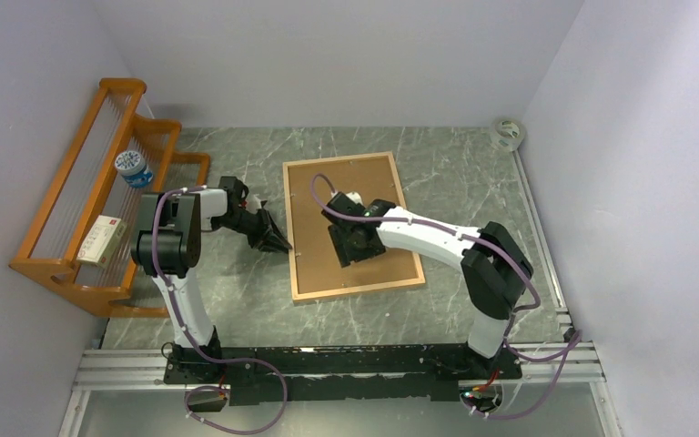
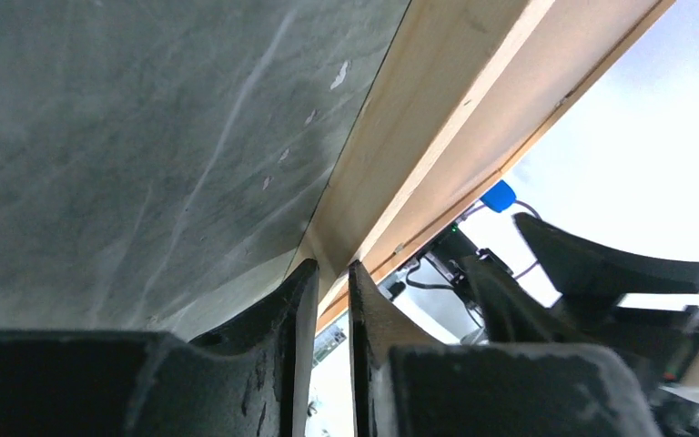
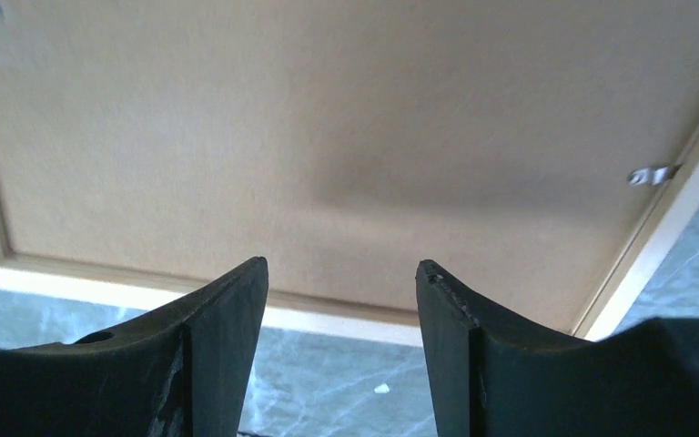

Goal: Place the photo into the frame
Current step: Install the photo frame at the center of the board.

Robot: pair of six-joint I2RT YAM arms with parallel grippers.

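The light-wood frame (image 1: 358, 290) lies flat on the marble table, back side up, with a brown backing board (image 1: 346, 187) filling it. The photo does not show in any view. My left gripper (image 1: 279, 244) is at the frame's left edge. In the left wrist view its jaws (image 2: 332, 273) are nearly together, just short of the frame's wooden rim (image 2: 437, 118). My right gripper (image 1: 350, 255) hovers over the backing board (image 3: 328, 118), open (image 3: 341, 269) and holding nothing. The frame's rim (image 3: 55, 278) runs just beyond its fingertips.
An orange wooden rack (image 1: 82, 209) stands at the left wall, holding a blue-capped bottle (image 1: 134, 168) and a small box (image 1: 102, 239). A tape roll (image 1: 509, 133) sits in the far right corner. A metal clip (image 3: 648, 175) sits on the frame's inner edge. Walls close in on the left, back and right.
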